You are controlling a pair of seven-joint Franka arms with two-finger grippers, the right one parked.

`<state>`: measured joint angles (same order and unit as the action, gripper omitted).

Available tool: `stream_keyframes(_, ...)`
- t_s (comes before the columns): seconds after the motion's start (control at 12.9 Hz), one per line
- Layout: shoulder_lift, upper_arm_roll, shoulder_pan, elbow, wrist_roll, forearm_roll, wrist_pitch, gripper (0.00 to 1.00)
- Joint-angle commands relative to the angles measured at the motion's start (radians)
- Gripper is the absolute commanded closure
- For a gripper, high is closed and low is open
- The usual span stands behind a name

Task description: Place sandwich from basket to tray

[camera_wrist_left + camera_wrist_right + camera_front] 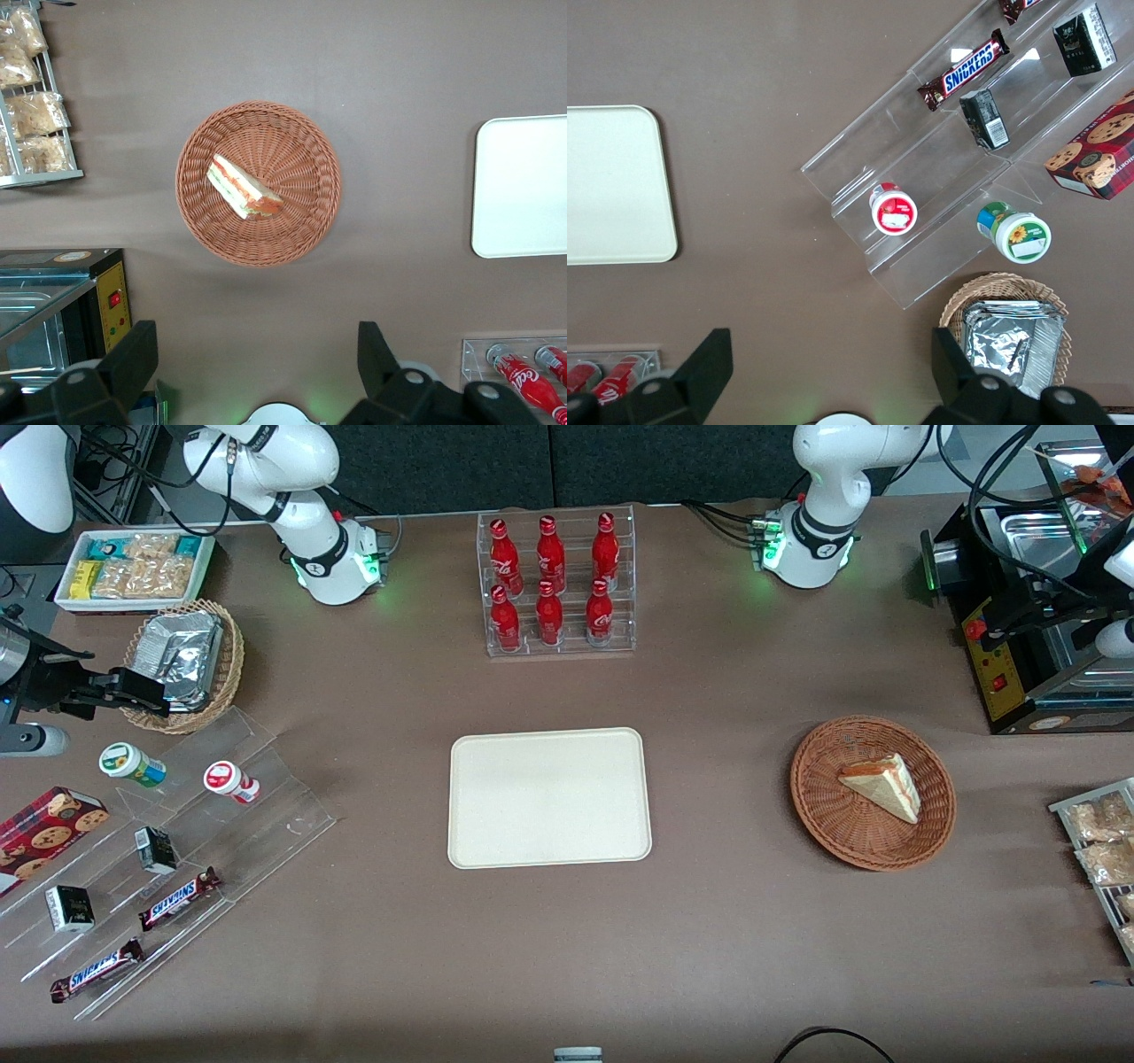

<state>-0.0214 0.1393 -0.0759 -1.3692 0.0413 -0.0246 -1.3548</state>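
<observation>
From where I stand, the left arm's gripper [257, 372] hangs high above the table with its two dark fingers [133, 359] spread wide, nothing between them. Looking down between those fingers, the round reddish-brown basket [310, 226] sits well below and a little forward of the fingertips, and the sandwich [243, 187] lies inside it, flat on the woven bottom, off-centre toward one side of the bowl. In the front view the same sandwich [881, 784] rests in the basket [824, 797] with its pale bread face up and the red-orange filling showing along the cut edge. The cream tray [549, 797] lies flat on the brown table, well apart from the basket toward the parked arm's end, and appears bare; from the wrist only one rounded end of the tray [523, 186] shows, off to the side of the far finger.

The wedge looks light and soft, I would judge: white bread that will squash under a hard pinch, with layers that could slide over each other or let the filling slip out. It seems best taken across the two long flat-cut sides, near the thick middle of the triangle rather than at the thin point, with the fingers turned to line up with the wedge's slanted lie. A gentle close should do. The basket is light too and may shift or lift if a finger catches the weave.
</observation>
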Motion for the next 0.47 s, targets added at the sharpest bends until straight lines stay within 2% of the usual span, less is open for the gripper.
stream_keyframes(0.0,0.006,-0.009,0.037,0.019,-0.003,0.002,0.028,0.0)
stream_keyframes(0.23,0.009,-0.01,0.031,0.009,-0.004,-0.009,0.032,0.0)
stream_keyframes(0.39,-0.002,-0.047,0.007,-0.04,0.032,-0.015,0.051,0.0)
